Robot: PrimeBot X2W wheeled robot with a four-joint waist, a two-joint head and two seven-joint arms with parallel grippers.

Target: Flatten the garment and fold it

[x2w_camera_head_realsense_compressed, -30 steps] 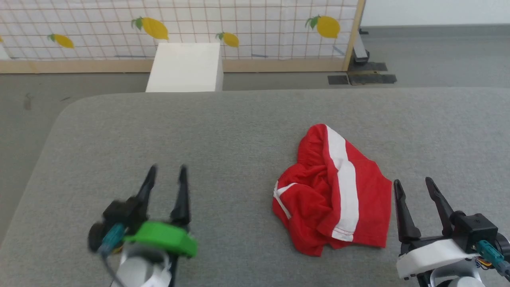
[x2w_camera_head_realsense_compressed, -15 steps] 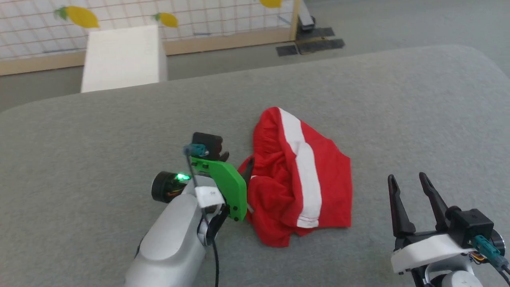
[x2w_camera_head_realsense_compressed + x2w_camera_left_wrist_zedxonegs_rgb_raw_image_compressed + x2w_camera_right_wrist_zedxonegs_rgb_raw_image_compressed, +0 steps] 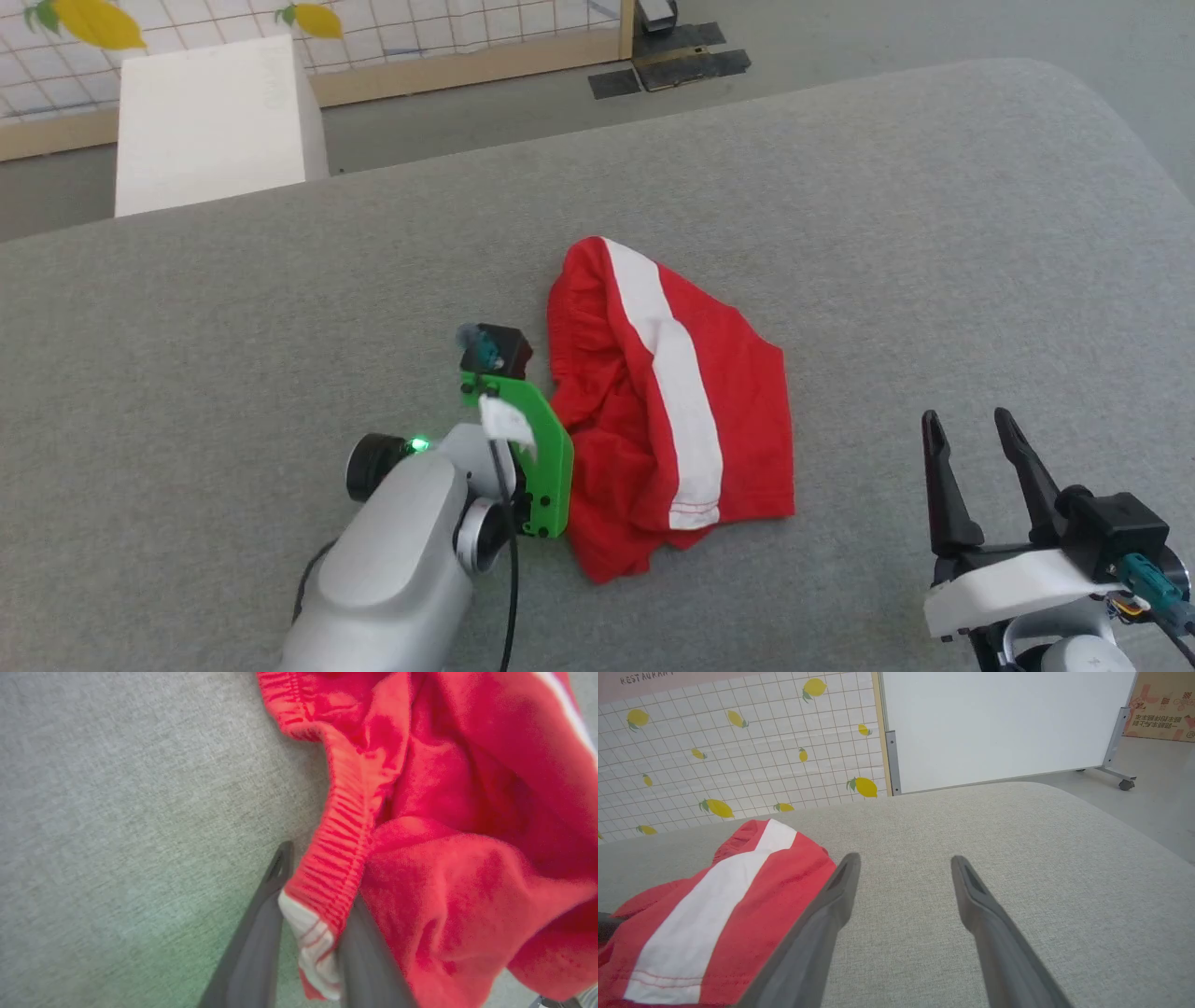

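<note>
1. Red soft-fabric shorts [image 3: 672, 411] with a broad white side stripe and white hem trim: lie crumpled, not flat, near the middle of the grey woven-fabric cushion top [image 3: 233, 308]. Gathered elastic waistband bunched along the left edge, stripe running from the far end to the near hem.
2. Beyond the cushion: white rectangular box [image 3: 215, 121], lemon-print grid wall panel [image 3: 714, 765], plain white wheeled board [image 3: 999, 723].
3. Left gripper [image 3: 317, 896], behind a green plastic mount [image 3: 541, 448] on a pale rounded forearm [image 3: 392, 579]: reaches in from the near left, right against the shorts' left edge. Dark fingers close together, pinching a fold of waistband and white trim.
4. Right gripper [image 3: 967, 420]: sits well above the cushion at the near right, beside the shorts but apart from them. Fingers point away, spread wide, holding nothing.
</note>
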